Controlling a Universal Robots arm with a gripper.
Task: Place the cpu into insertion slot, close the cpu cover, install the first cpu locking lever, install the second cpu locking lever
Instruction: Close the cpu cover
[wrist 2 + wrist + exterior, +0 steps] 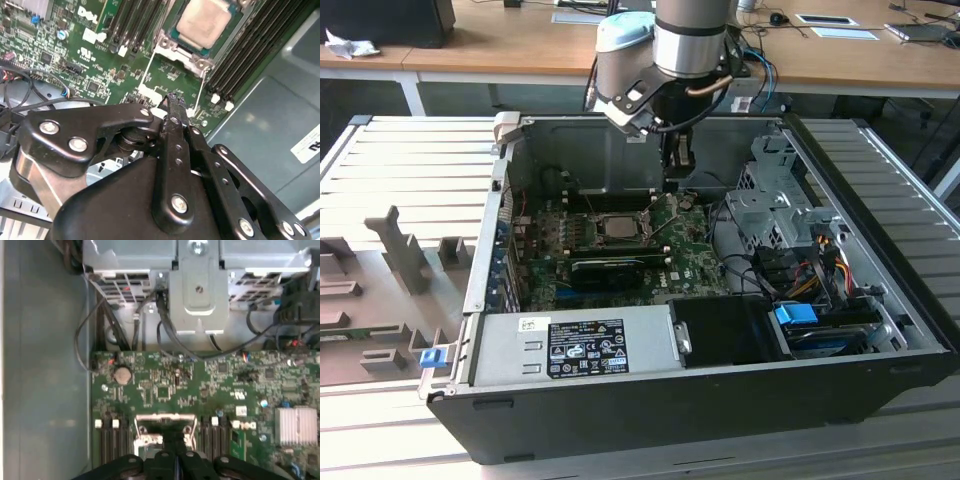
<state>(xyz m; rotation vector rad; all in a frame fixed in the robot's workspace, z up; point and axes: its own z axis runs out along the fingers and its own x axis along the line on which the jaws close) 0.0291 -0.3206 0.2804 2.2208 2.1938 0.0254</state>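
Since the small square cpu with its pale silver-grey metal face (pixel 204 22) already lies flat in the dark square insertion slot (pixel 175 36), I judge the step in hand to be closing the thin silver-grey metal cpu cover (pixel 164 418). In the first wrist view that frame stands tilted up from the slot's edge on the side toward my arm, with the green circuit board (pixel 115 70) showing through its cut-out.

My jaws are pressed together with nothing between them. In the second wrist view the black fingertips (pixel 173 102) hover just beside the cover's free edge; I cannot tell whether they touch it.

To do this well, I would bear on the middle of the frame's top bar. The push should be slow and square, so the frame swings down evenly over the chip without nudging it or scraping the long black memory slots (pixel 250 55) alongside.
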